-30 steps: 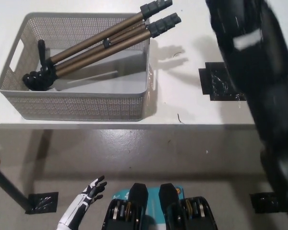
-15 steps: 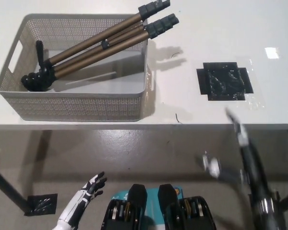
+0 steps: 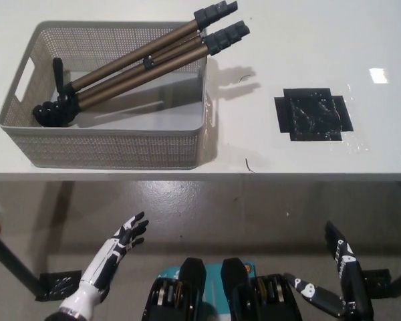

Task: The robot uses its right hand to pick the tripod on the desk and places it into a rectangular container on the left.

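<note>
Head view, near to far: white left robot hand (image 3: pixel 120 244) sat at lower left of the frame, below the desk edge, fingers spread, holding nothing. Black right robot hand (image 3: pixel 337 281) was at lower right, also below the desk, fingers apart, empty. Black tape patch (image 3: pixel 312 114) was stuck on the white desk (image 3: pixel 287 53) at right of centre. Tripod (image 3: pixel 137 67) lay diagonally in the grey perforated container (image 3: pixel 113 144) at upper left: head down in the container's left end, legs resting on the far right rim with the black feet sticking out over the desk.
</note>
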